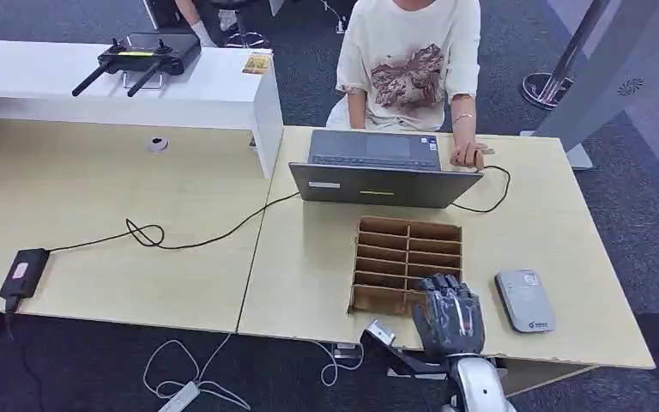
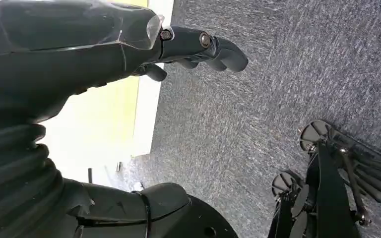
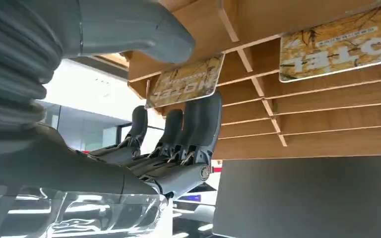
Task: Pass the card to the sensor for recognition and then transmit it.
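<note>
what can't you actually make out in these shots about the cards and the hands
- Yellow patterned cards in the brown slotted wooden rack: in the head view the right hand covers that corner.
- Right hand's hold: wrist view shows fingers near a card, contact unclear.
- Grey flat card reader: its markings are too small to read.
- Left hand: fingers curled above the carpet.

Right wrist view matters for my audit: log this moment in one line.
right robot hand: reaching at card in wooden rack, not gripped | left robot hand: hanging | sensor: untouched
</note>
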`<state>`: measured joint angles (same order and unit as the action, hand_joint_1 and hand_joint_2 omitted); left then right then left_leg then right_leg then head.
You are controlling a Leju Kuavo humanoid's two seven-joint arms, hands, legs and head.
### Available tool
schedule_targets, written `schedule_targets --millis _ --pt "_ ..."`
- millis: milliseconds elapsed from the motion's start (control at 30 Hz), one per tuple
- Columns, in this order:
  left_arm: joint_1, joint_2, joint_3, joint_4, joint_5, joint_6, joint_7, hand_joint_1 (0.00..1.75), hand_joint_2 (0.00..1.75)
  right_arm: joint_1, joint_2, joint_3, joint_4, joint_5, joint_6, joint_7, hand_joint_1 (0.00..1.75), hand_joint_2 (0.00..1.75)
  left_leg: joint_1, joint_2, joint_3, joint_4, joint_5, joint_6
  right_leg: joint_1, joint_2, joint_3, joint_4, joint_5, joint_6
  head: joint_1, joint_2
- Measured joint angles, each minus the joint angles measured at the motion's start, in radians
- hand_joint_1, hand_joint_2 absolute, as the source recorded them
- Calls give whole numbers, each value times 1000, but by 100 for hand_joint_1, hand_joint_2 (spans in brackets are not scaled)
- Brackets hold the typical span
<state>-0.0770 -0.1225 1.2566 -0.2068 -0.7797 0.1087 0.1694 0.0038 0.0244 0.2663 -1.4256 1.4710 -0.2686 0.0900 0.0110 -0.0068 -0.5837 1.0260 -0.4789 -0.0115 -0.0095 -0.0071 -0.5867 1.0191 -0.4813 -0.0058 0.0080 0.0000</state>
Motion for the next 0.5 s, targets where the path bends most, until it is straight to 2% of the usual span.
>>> schedule_targets --millis 67,167,267,333,367,467,500 --pt "0 0 0 0 2 1 0 0 175 -3 0 0 3 0 1 0 93 175 0 0 0 0 0 0 0 0 0 0 0 0 0 0" --pt "0 0 0 0 4 2 0 0 175 -6 3 0 6 0 1 0 98 175 0 0 0 0 0 0 0 0 0 0 0 0 0 0" --pt "0 0 0 0 8 5 -1 0 175 -12 3 0 13 0 2 0 108 175 0 0 0 0 0 0 0 0 0 0 0 0 0 0" --pt "0 0 0 0 10 6 -1 0 175 -16 3 0 18 0 2 0 122 175 0 0 0 0 0 0 0 0 0 0 0 0 0 0" --pt "0 0 0 0 11 6 -1 0 175 -18 3 0 20 0 2 0 122 175 0 0 0 0 0 0 0 0 0 0 0 0 0 0" --pt "0 0 0 0 13 7 -2 0 175 -24 3 0 27 0 2 0 140 175 0 0 0 0 0 0 0 0 0 0 0 0 0 0" --pt "0 0 0 0 13 7 -2 0 175 -26 3 0 29 0 2 0 140 175 0 0 0 0 0 0 0 0 0 0 0 0 0 0"
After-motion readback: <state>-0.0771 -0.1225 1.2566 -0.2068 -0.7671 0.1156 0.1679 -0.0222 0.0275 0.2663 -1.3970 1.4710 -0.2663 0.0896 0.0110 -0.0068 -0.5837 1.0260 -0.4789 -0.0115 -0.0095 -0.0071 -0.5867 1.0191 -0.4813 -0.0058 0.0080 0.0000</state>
